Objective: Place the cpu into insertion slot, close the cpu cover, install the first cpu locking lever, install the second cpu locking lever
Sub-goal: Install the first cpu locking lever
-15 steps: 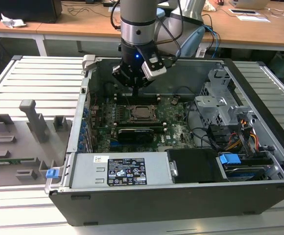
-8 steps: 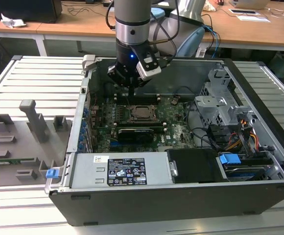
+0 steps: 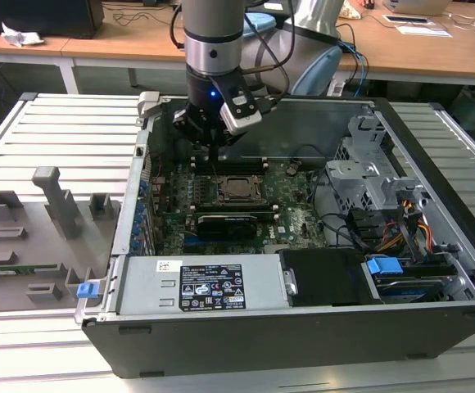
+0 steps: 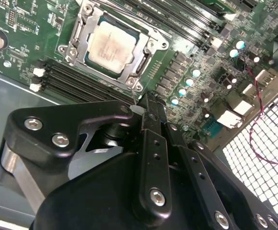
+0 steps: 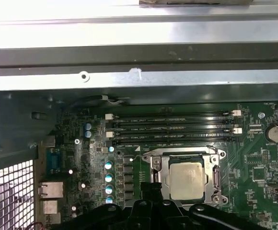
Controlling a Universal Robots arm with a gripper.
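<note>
While the cpu [image 4: 111, 44] sits under the cpu cover [image 4: 77, 32], the end effector [image 4: 151, 101] hovers closed nearby

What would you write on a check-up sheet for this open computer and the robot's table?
Surface: slatted metal table carrying the open computer case.
Job's things: cpu sits in the insertion slot; cpu cover lies flat around it.
Clutter: grey fixture tray with blocks, on the exterior view's left.
Grippers: gripper shut, holding nothing, its tip close to a corner of the cover.
Cables: coloured cable bundle inside the case, on the exterior view's right.
Surroundings: wooden desks behind the table.
</note>
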